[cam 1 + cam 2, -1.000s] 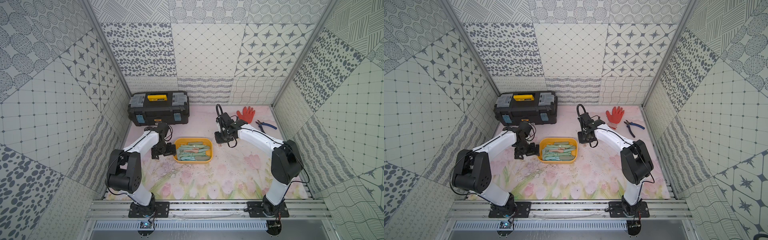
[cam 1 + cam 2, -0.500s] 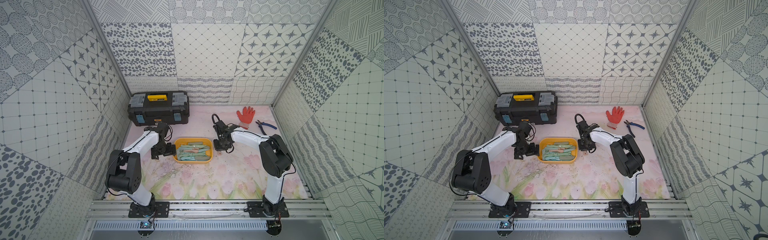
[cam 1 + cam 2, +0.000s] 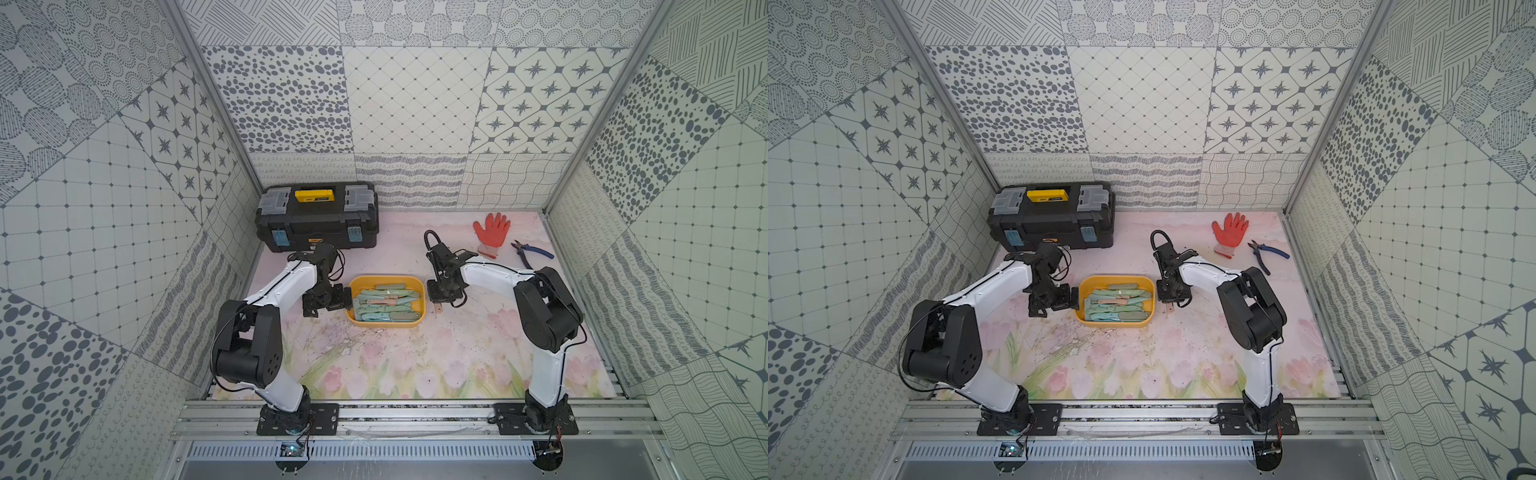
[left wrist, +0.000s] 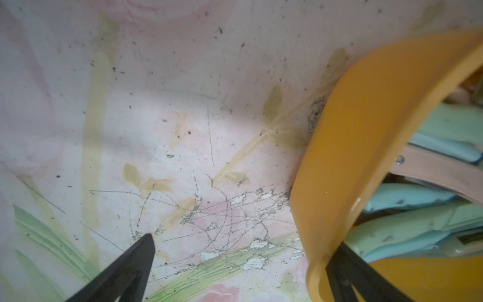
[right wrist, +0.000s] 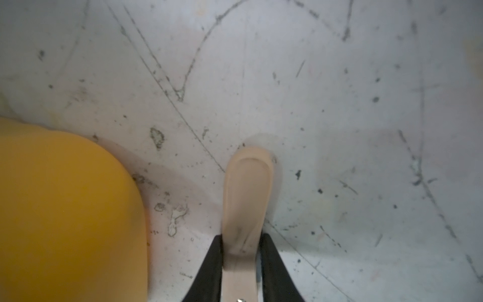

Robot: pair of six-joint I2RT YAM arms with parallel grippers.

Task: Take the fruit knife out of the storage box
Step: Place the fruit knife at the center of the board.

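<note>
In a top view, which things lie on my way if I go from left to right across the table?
The left gripper, jaws open astride the box wall → storage box → fruit knife in the shut jaws of the right gripper → red glove → blue-handled pliers. Omitted: the black toolbox, overlapping the first two.

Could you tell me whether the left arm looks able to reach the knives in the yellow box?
Probably yes: the left gripper stands open, apparently astride the storage box's end wall, the knives lie uncovered, and the right gripper, holding a beige knife, is beside the box, not above it.
</note>
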